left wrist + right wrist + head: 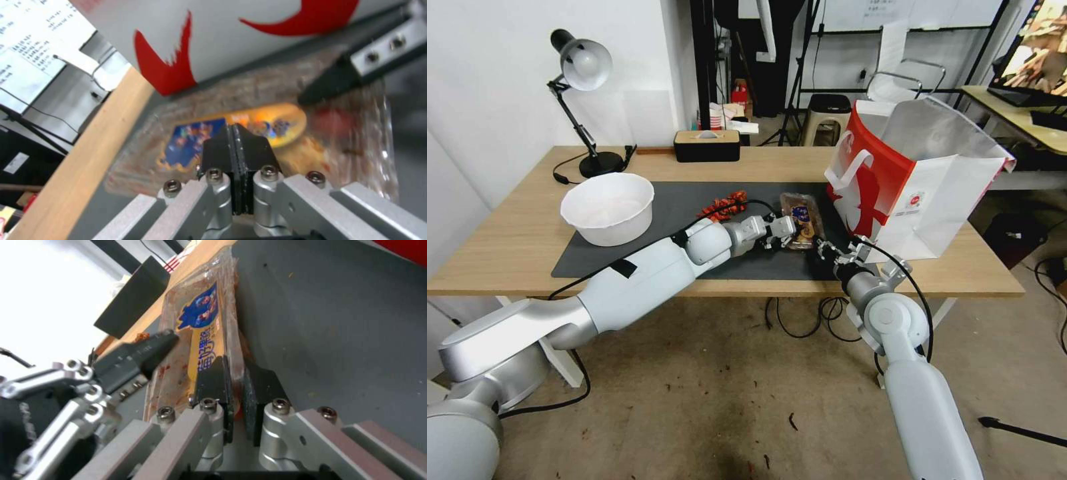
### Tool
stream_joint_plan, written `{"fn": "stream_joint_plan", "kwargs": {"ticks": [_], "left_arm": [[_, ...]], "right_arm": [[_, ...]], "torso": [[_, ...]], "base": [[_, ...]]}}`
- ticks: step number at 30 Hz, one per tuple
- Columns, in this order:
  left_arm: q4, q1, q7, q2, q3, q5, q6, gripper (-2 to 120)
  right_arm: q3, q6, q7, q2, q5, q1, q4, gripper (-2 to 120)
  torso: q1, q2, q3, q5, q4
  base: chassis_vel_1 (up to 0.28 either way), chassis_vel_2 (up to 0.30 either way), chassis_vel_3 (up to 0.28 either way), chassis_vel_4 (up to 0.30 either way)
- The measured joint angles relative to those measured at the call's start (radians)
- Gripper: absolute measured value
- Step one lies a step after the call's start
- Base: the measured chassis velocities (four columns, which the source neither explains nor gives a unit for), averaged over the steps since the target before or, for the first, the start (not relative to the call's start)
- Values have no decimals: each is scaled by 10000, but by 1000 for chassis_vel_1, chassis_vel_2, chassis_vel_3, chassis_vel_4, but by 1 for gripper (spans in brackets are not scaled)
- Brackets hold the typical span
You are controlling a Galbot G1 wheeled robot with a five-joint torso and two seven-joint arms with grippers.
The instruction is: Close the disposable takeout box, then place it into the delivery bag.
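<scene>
The disposable takeout box lies on the dark mat with its lid down and the blue-orange sticker facing up. It sits just beside the delivery bag, which stands open at the table's right. My left gripper is shut with nothing between its pads. In the left wrist view that gripper sits over the sticker on the box, with the bag close behind. My right gripper is at the box's near end. In the right wrist view it is shut on the box's rim.
A big white bowl stands at the mat's left, with a red-orange item beside it. A desk lamp and a black tissue box stand at the back. The table's front edge runs under my wrists.
</scene>
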Motion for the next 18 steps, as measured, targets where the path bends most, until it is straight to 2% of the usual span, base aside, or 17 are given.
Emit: {"fn": "stream_joint_plan", "kwargs": {"ticks": [7,9,11,12,14,15,17,18], "left_arm": [[-492,198,-356,147,-249,-329,195,1],[-674,260,-520,201,-398,-476,287,9],[-754,271,-569,239,-498,-544,327,13],[-889,273,-621,318,-684,-664,387,19],[-1156,275,-679,508,-1024,-900,497,27],[-1156,275,-679,508,-1024,-900,497,27],[-1561,382,-797,819,-1514,-1226,663,37],[-1561,382,-797,819,-1514,-1226,663,37]], "right_arm": [[-64,0,-30,-29,-28,62,-57,3],[-81,0,-55,-61,-30,64,-59,3],[-90,4,-68,-77,-31,65,-59,3],[-106,15,-95,-108,-32,64,-60,3],[-136,27,-141,-157,-33,58,-40,3],[-136,27,-141,-157,-33,58,-40,3],[-171,29,-196,-207,-33,43,24,3],[-171,29,-196,-207,-33,43,24,3]], "torso": [[0,0,0,-2,0],[0,0,0,-2,-1],[0,0,0,-2,-1],[0,0,0,-2,-2],[0,0,0,-2,-2],[0,0,0,-2,-2],[0,0,0,-1,-2],[0,0,0,-1,-2]], "base": [[0,0,0,0],[0,0,0,0],[0,0,0,0],[0,0,0,0],[0,0,0,0],[0,0,0,0],[0,0,0,0],[0,0,0,0]]}}
